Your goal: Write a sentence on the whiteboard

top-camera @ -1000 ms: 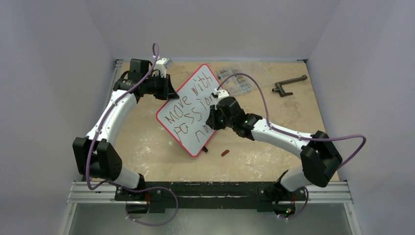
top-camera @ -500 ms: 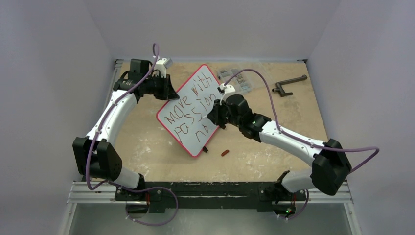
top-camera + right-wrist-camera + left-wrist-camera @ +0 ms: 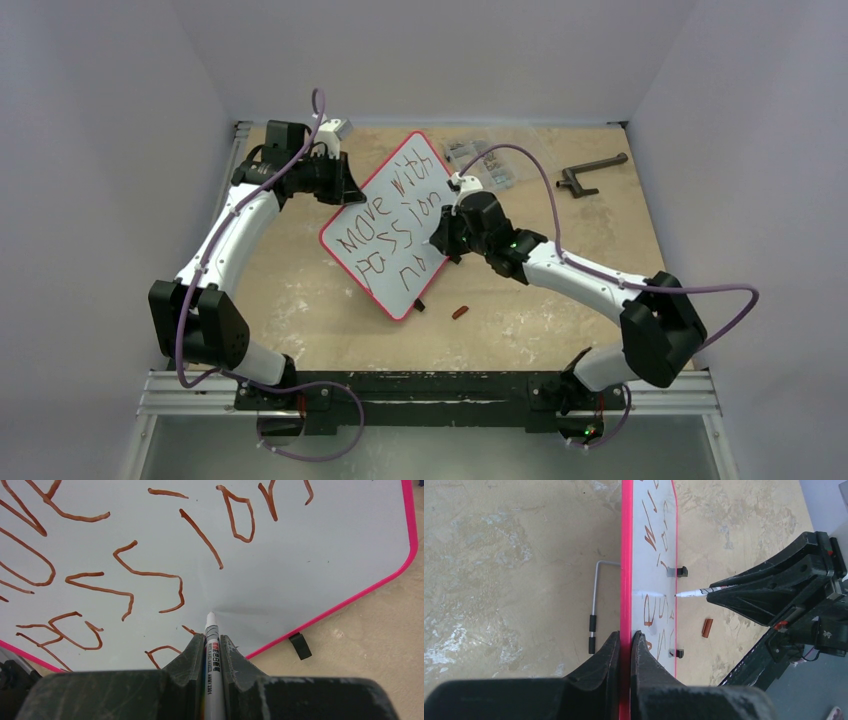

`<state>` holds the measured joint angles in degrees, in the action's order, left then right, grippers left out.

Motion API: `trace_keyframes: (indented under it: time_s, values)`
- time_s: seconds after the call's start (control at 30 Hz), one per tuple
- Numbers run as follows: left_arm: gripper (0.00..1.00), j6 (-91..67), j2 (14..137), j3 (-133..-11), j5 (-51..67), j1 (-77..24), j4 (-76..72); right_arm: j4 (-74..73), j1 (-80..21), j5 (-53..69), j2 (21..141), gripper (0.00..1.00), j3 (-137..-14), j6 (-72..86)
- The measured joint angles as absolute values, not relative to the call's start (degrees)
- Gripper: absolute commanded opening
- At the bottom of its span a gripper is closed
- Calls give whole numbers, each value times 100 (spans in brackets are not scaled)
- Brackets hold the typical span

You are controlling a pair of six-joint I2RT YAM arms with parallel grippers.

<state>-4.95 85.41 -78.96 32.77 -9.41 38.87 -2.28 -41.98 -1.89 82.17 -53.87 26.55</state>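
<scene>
your right gripper jaws pinch the marker, tip at the whiteboard by the sentence. press lightly and stroke slowly. the left gripper jaws clamp the board's edge.

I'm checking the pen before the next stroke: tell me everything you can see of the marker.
The marker is a slim white barrel with a red-and-black printed label and a bare pointed tip, uncapped. The right hand clamps it between both fingers, tip aimed at the whiteboard near the lowest written strokes. Whether the tip touches cannot be told.
</scene>
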Motion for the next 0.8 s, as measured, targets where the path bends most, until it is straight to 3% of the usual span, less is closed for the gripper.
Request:
trace_keyframes:
  time_s: [0.8]
  values:
    - [0,-486,8541,-7896,3218,-939,3894,303,-4156,-54,8272,0,-4777,2657]
